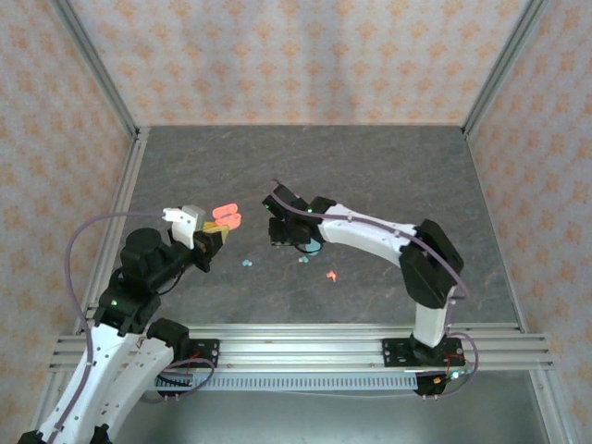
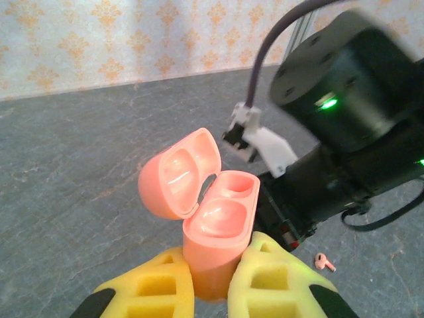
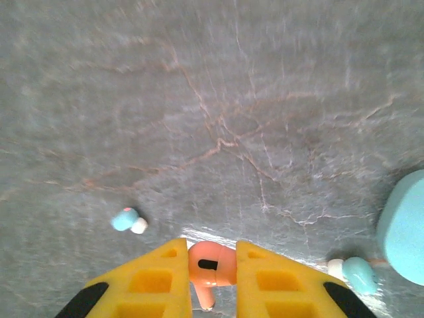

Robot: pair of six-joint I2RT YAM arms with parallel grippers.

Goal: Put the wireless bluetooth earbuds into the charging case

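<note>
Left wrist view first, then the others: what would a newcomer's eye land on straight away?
The open coral case, lid flipped back and both wells empty, gripped in the left jaws above the table. Next, the coral earbud pinched in the right jaws over the table, with two teal earbuds lying loose on either side and a teal case at that view's right edge.

Teal case (image 3: 405, 228) cut by right edge; coral case (image 2: 213, 228) base hidden.

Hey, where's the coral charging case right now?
In the left wrist view the coral charging case stands lid-open in the left gripper; from above it is held left of centre, just across from the right gripper, which pinches a coral earbud.
</note>
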